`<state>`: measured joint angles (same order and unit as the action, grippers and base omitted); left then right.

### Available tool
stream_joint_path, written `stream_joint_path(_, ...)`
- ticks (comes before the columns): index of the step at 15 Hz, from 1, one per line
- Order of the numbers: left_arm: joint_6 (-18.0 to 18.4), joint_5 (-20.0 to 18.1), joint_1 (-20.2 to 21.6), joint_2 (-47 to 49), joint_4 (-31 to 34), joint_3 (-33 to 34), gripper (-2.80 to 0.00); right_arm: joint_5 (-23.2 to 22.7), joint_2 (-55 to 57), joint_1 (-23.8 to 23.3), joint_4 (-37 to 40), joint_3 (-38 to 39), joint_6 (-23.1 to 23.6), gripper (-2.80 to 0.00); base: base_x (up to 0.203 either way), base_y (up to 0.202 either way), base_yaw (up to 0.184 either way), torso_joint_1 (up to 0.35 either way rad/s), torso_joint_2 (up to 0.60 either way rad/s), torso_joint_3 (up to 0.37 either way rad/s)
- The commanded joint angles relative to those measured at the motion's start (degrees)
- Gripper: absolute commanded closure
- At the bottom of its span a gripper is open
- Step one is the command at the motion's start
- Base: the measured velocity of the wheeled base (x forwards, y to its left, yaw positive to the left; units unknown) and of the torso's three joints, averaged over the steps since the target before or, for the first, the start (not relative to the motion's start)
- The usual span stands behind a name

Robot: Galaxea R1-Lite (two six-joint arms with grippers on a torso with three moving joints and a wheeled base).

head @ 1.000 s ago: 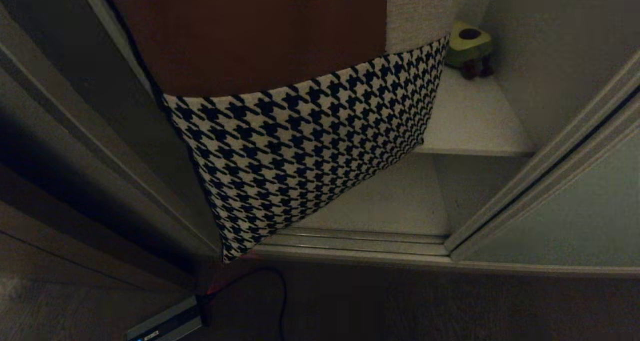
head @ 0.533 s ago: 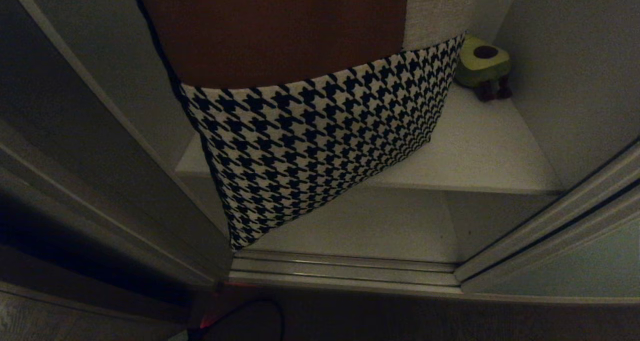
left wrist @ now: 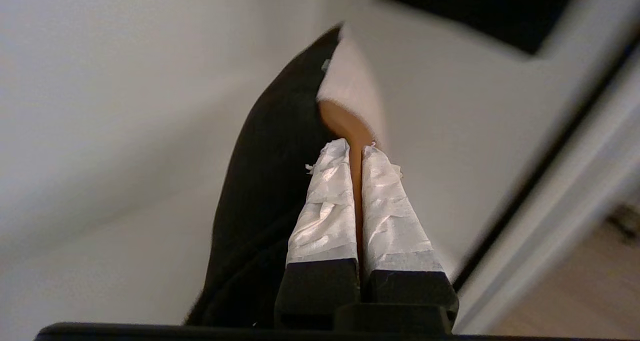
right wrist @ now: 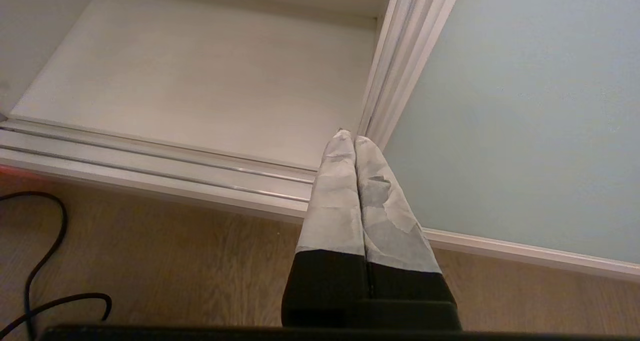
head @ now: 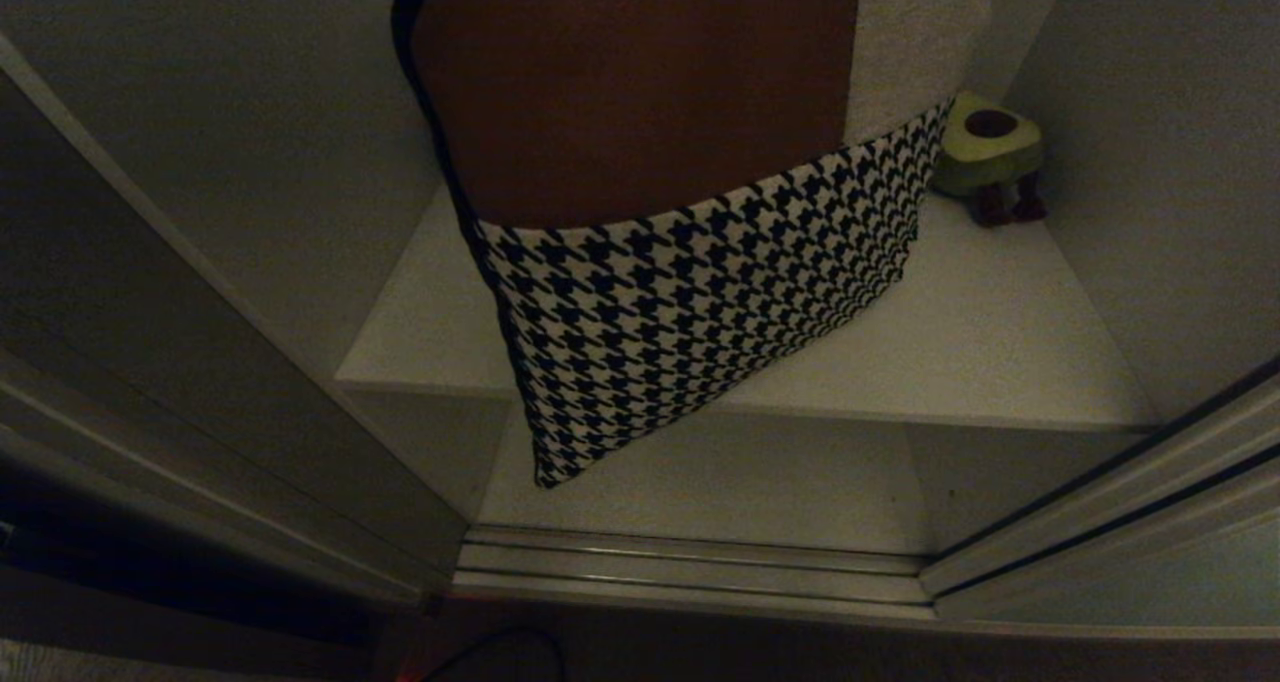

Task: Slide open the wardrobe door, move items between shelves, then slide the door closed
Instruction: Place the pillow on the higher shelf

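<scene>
Cushion [head: 690, 252]: rectangular, woven fabric, three blocks showing, a smooth brown panel, a coarse beige panel and a black-and-white houndstooth band; black backing with dark piping along the edge. It is hanging tilted, one houndstooth corner pointing down past the front edge of the upper shelf [head: 1000, 352] and over the lower shelf [head: 760, 482]. Whether it is touching the upper shelf cannot be told.

Left gripper [left wrist: 356, 148]: white-taped fingers are pinching the cushion's thin edge between them, brown fabric showing in the slit. Right gripper [right wrist: 348, 137]: taped fingers are pressed together with nothing between, hanging low beside the sliding wardrobe door [right wrist: 515, 111], a matte pale grey-green panel in a light metal frame standing pushed aside, just above the ribbed floor track [right wrist: 165, 166].

Both shelves are flat off-white boards with white side walls. A small green plush toy [head: 990, 157] with dark feet is sitting on the upper shelf, behind the cushion toward the back corner.

Versus the earlier frames: the whole view has been shifting, so the camera is moving; the cushion is now covering less of the upper shelf, and the silver box is no longer showing
</scene>
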<state>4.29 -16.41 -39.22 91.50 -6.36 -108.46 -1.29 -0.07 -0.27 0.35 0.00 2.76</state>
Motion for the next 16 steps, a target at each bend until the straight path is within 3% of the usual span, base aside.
stream_joint_path(1, -0.2, 7.7, 0.1, 2.9, -0.2, -0.5, 0.0, 0.0, 0.1, 0.0, 0.0, 0.2, 0.1, 0.0, 0.0, 0.0, 0.0, 0.0, 0.0, 0.0)
stream_joint_path(2, -0.3, 12.2, 0.2, 4.6, -0.6, -1.7, 0.0, 0.0, 0.0, 0.0, 0.0, 0.2, 0.1, 0.0, 0.0, 0.0, 0.0, 0.0, 0.0, 0.0)
stream_joint_path(3, -0.3, 14.2, 0.3, 5.5, -1.1, -2.3, 0.0, 0.0, 0.1, 0.0, 0.0, 0.2, 0.1, 0.0, 0.0, 0.0, 0.0, 0.0, 0.0, 0.0)
stream_joint_path(9, -0.9, 14.2, 4.1, 7.9, -4.7, -2.3, 0.0, 0.0, 0.1, 0.0, 0.0, 0.2, 0.1, 0.0, 0.0, 0.0, 0.0, 0.0, 0.0, 0.0)
stream_joint_path(10, -0.9, 14.2, 5.0, 8.3, -4.7, -2.3, -2.8, 0.0, 0.1, 0.0, 0.0, 0.2, 0.1, 0.0, 0.0, 0.0, 0.0, 0.0, 0.0, 0.0)
stream_joint_path(13, -4.0, 14.2, 8.4, 8.3, -4.7, -2.2, -2.8, 0.0, 0.1, 0.0, 0.0, 0.2, 0.1, 0.0, 0.0, 0.0, 0.0, 0.0, 0.0, 0.0)
stream_joint_path(16, -4.2, 14.6, 10.6, 7.8, -4.8, -1.6, -2.8, 0.0, 0.1, 0.0, 0.0, 0.2, 0.1, 0.0, 0.0, 0.0, 0.0, 0.0, 0.0, 0.0)
